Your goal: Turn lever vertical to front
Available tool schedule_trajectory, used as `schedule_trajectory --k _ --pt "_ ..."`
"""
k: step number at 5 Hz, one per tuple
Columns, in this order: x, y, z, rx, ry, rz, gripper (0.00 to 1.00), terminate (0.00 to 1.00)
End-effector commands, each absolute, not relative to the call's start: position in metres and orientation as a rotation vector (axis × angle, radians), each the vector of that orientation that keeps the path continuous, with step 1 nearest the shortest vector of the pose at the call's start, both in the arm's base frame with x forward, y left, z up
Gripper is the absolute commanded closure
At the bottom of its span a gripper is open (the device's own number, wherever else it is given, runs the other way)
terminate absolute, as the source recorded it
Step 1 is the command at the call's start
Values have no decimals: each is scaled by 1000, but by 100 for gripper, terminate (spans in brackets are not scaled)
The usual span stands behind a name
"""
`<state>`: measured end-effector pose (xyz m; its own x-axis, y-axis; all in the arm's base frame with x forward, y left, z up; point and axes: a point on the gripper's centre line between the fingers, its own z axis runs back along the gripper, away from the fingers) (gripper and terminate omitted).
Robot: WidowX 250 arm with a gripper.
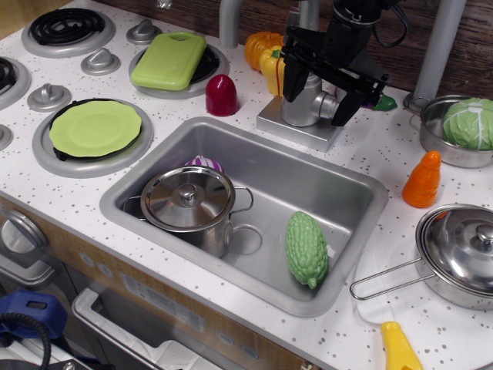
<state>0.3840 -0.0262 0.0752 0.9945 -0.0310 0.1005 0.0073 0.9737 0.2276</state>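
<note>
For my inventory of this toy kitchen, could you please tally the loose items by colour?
Green: 4 – board, plate, gourd, cabbage
Orange: 2 – pumpkin, carrot
Silver: 3 – pot, pan, bowl
Dark red: 1 – cup
Yellow: 2 – bell pepper, handle
Purple: 2 – eggplant, purple-and-white item
Total: 14

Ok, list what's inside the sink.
Inside the sink: a lidded steel pot at the left and a bumpy green vegetable at the right. A purple-and-white item peeks out behind the pot, mostly hidden. The lid hides the pot's contents.
</note>
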Motion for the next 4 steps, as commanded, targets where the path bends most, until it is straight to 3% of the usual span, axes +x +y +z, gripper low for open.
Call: schedule_trajectory --k 1,4 --pt "384 -26 75 229 -104 -19 0 0" --pt "421 -36 101 199 -296 -15 0 0"
